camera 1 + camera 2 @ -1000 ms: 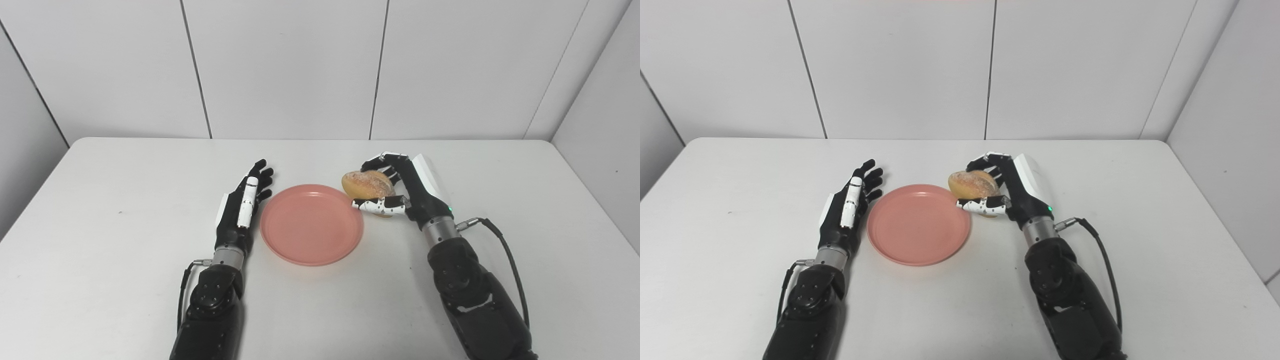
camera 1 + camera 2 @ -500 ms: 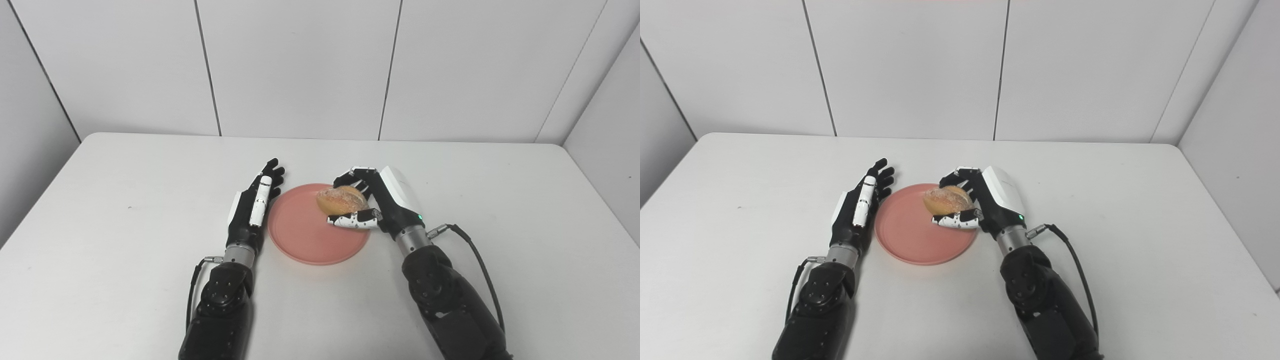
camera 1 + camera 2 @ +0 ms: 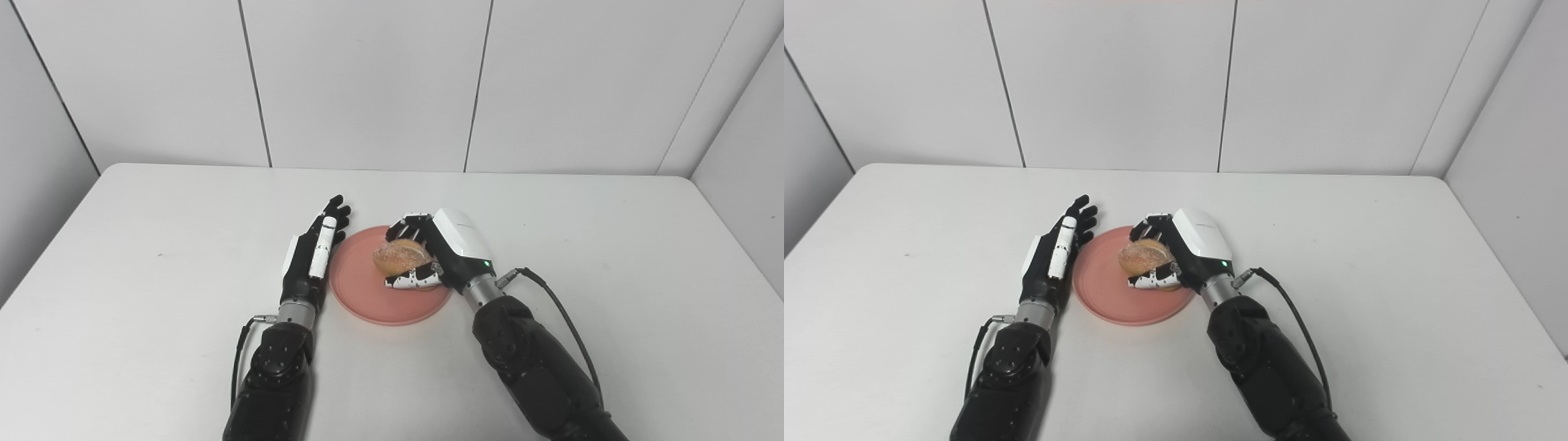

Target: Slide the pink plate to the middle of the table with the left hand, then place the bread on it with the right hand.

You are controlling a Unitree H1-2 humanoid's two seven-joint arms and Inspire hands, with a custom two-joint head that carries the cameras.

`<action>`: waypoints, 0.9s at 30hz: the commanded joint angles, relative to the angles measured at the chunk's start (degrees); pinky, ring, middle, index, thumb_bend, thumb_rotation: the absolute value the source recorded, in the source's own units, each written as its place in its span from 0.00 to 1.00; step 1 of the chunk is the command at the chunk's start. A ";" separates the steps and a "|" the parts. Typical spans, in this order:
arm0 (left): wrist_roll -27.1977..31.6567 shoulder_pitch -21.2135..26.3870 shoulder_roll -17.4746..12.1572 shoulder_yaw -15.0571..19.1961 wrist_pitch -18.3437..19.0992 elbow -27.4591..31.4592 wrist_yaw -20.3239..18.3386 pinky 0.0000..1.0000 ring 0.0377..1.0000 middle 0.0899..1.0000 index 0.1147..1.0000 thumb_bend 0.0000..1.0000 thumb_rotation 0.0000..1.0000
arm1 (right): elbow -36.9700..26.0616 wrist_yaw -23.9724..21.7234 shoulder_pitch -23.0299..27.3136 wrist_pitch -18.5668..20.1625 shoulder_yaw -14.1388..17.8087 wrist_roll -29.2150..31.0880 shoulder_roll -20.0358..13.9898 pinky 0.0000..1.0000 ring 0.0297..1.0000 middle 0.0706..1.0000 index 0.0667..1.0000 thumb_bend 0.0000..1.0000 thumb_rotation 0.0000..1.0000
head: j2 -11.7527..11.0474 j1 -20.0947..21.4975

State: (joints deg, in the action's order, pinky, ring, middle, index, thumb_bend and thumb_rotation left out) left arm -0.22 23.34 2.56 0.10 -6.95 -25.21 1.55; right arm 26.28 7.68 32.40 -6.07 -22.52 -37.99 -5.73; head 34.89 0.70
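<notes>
The pink plate (image 3: 361,300) lies near the middle of the white table (image 3: 122,245). My right hand (image 3: 450,251) is shut on the golden bread roll (image 3: 400,256) and holds it over the plate's middle; I cannot tell whether the roll touches the plate. My left hand (image 3: 312,260) is open, fingers straight, resting on edge against the plate's left rim. In the right eye view the roll (image 3: 1142,255) shows over the plate (image 3: 1102,294), between my right hand (image 3: 1194,245) and my left hand (image 3: 1056,257).
White wall panels stand behind the table's far edge (image 3: 392,166). A black cable (image 3: 563,312) loops from my right wrist over the table.
My right hand has carried the bread leftward from beside the plate's right rim to over its middle. The left hand and plate have stayed put. The camera shifted after the earliest frames.
</notes>
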 commanded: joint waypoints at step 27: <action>-1.03 0.68 -0.07 -0.02 -0.24 0.44 0.99 0.89 0.89 0.87 0.85 0.46 1.00 | -3.18 2.00 0.45 -8.79 0.06 0.68 -2.43 0.87 0.91 0.95 0.94 0.63 0.90 | 0.12 -0.10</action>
State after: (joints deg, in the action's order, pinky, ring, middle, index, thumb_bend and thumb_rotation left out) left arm -0.24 23.34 2.54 0.29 -6.40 -25.15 1.63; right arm 25.10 7.75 31.54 -12.35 -23.65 -38.20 -8.28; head 35.07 0.62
